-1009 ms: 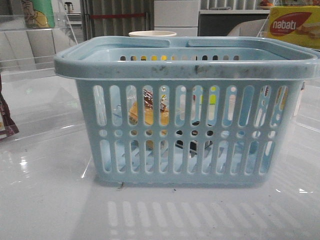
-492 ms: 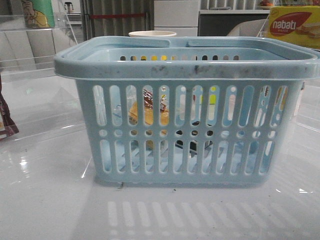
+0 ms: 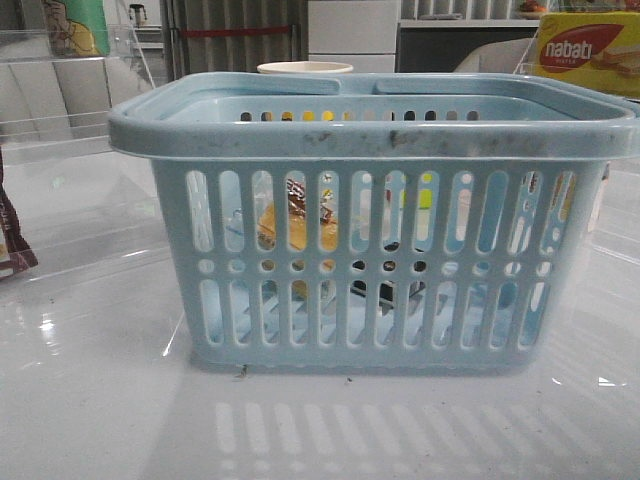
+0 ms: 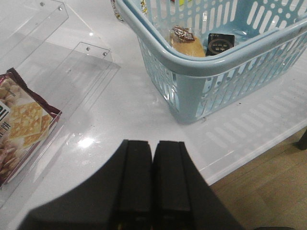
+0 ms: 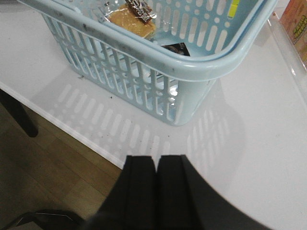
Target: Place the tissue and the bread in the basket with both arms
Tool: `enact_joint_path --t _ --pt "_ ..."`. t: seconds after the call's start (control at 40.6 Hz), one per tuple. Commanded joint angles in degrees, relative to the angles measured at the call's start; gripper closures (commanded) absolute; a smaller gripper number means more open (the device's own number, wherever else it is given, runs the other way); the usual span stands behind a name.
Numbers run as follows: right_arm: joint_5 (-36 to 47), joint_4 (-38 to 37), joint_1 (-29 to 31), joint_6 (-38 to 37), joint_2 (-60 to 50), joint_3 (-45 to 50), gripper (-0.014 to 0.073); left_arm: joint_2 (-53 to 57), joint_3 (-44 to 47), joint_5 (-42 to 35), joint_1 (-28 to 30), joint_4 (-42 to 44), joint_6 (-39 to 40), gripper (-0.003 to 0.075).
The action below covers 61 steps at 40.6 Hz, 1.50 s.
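The light blue basket (image 3: 370, 230) stands in the middle of the table and fills the front view. Inside it lie the bread (image 4: 186, 42) in its clear pack with a brown label and, beside it, the small black tissue pack (image 4: 219, 44). Both show dimly through the slots, the bread (image 3: 297, 225) left of the tissue (image 3: 388, 285). The right wrist view shows the bread (image 5: 132, 18) and the tissue (image 5: 176, 48) in the basket (image 5: 192, 67). My left gripper (image 4: 153, 143) is shut and empty, back from the basket (image 4: 192, 81) over the table's front. My right gripper (image 5: 156, 158) is shut and empty by the table edge.
A dark brown biscuit packet (image 4: 21, 124) lies in a clear acrylic tray (image 4: 81, 72) left of the basket. A yellow-and-red nabati box (image 3: 585, 50) stands at the back right, a white cup (image 3: 305, 68) behind the basket. The table's front edge (image 5: 81, 134) drops to wooden floor.
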State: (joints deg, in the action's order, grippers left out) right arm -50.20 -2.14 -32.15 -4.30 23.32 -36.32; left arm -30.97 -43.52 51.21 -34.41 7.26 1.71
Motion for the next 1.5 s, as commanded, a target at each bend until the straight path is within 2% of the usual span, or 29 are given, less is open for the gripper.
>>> enact_joint_path --t 0.0,0.123,0.246,0.419,0.64,0.886,1.256,1.477 --pt "3.80 -0.09 0.10 -0.03 0.31 -1.45 0.0539 -0.15 -1.43 -3.82 -0.20 -0.15 0.09 0.0628" --pt "3.80 -0.09 0.10 -0.03 0.31 -1.45 0.0539 2.06 -0.39 -5.01 0.43 -0.24 0.09 0.0628" --pt "3.84 -0.09 0.10 -0.03 0.31 -1.45 0.0539 6.63 3.22 -8.73 4.78 0.07 0.09 0.0628" --pt "3.84 -0.09 0.10 -0.03 0.31 -1.45 0.0539 15.98 13.86 -21.79 12.98 0.57 0.09 0.0628" --pt "3.84 -0.09 0.10 -0.03 0.31 -1.45 0.0539 26.23 31.87 -38.86 23.79 -6.45 0.09 0.0628" --pt "3.84 -0.09 0.10 -0.03 0.31 -1.45 0.0539 30.53 43.29 -51.59 28.50 -8.47 0.09 0.0627" --pt "3.80 -0.09 0.10 -0.03 0.31 -1.45 0.0539 32.32 44.28 -53.26 32.10 -8.24 0.09 0.0627" --pt "3.80 -0.09 0.10 -0.03 0.31 -1.45 0.0539 32.32 44.28 -53.26 32.20 -8.24 0.09 0.0628"
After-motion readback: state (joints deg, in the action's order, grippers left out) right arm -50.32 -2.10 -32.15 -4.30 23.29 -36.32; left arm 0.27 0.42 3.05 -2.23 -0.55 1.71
